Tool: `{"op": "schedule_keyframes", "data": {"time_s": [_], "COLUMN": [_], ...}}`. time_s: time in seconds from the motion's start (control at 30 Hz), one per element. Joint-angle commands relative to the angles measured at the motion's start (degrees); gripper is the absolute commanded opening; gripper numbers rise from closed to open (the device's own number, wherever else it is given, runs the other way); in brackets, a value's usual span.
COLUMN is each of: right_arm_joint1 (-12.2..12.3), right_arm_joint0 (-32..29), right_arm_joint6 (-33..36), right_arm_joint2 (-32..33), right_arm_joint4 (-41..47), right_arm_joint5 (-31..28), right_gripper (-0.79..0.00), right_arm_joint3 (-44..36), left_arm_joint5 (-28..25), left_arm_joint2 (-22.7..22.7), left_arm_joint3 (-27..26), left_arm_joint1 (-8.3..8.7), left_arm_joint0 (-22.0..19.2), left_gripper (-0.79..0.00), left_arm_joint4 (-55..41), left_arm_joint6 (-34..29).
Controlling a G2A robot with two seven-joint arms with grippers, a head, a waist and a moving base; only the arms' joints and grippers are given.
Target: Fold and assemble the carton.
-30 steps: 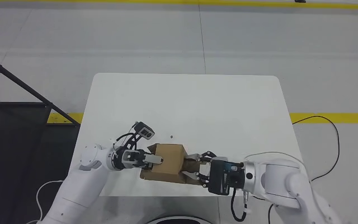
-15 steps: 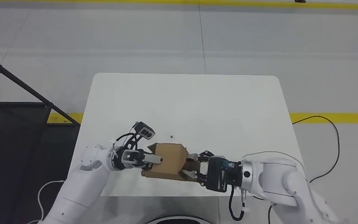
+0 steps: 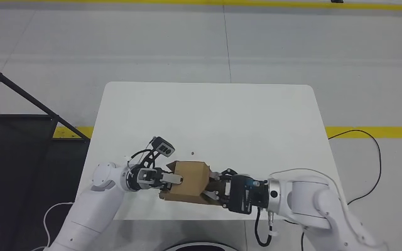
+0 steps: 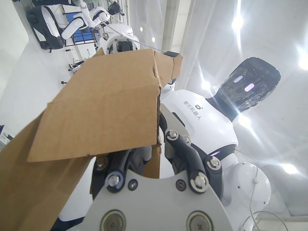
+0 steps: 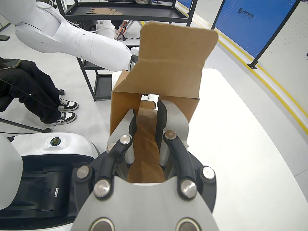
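Observation:
A brown carton (image 3: 188, 179) sits partly unfolded near the front edge of the white table (image 3: 251, 119), held between both arms. My left gripper (image 3: 171, 179) is at its left end, shut on a carton wall (image 4: 101, 111); one finger is hidden behind the cardboard in the left wrist view (image 4: 154, 145). My right gripper (image 3: 217, 188) is at the carton's right end. The right wrist view has its fingers (image 5: 161, 114) close together on a flap that runs between them into the open carton (image 5: 168, 73). A top flap (image 5: 175, 44) stands upright.
The carton lies close to the table's near edge (image 3: 188, 218). White tabletop stretches away behind and to the right of it (image 5: 228, 121). A small dark speck (image 3: 192, 152) lies just beyond the carton. A black rack (image 5: 125, 13) stands off the table's left side.
My right gripper has crept left, closer in against the carton's right end. The left arm and the carton have barely shifted.

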Motion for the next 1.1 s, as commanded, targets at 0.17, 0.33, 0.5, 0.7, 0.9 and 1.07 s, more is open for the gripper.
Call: {"op": "schedule_keyframes", "data": {"time_s": [0.17,0.33,0.5,0.7,0.9,1.07], "right_arm_joint1": [-0.2,-0.2,-0.3,-0.3,0.1,0.6], "right_arm_joint0": [0.7,1.0,1.1,1.0,-0.5,-3.1], "right_arm_joint6": [0.0,-0.1,-0.2,-0.4,-0.9,-1.7], "right_arm_joint2": [-0.7,-0.9,-1.1,-0.8,2.0,5.2], "right_arm_joint4": [0.1,0.1,0.1,0.0,0.0,-0.2], "right_arm_joint5": [0.1,0.2,0.1,0.1,0.5,0.8], "right_gripper": [-0.529,-0.529,-0.529,-0.523,-0.486,-0.462], "right_arm_joint3": [0.5,0.7,0.9,1.0,0.0,-1.3], "left_arm_joint5": [-0.1,-0.3,-0.3,-0.5,-0.5,-0.6], "left_arm_joint2": [0.1,0.0,-0.1,-0.4,-1.1,-1.7], "left_arm_joint3": [0.1,0.2,0.2,0.1,0.2,0.0], "left_arm_joint1": [-0.14,-0.22,-0.28,-0.34,-0.32,-0.3], "left_arm_joint0": [0.0,0.0,0.1,0.2,0.1,0.3], "left_gripper": [-0.785,-0.785,-0.785,-0.785,-0.785,-0.785], "left_arm_joint4": [-0.2,-0.2,-0.3,-0.3,-0.3,-0.3], "left_arm_joint6": [-0.1,-0.2,-0.2,-0.1,0.2,0.3]}}
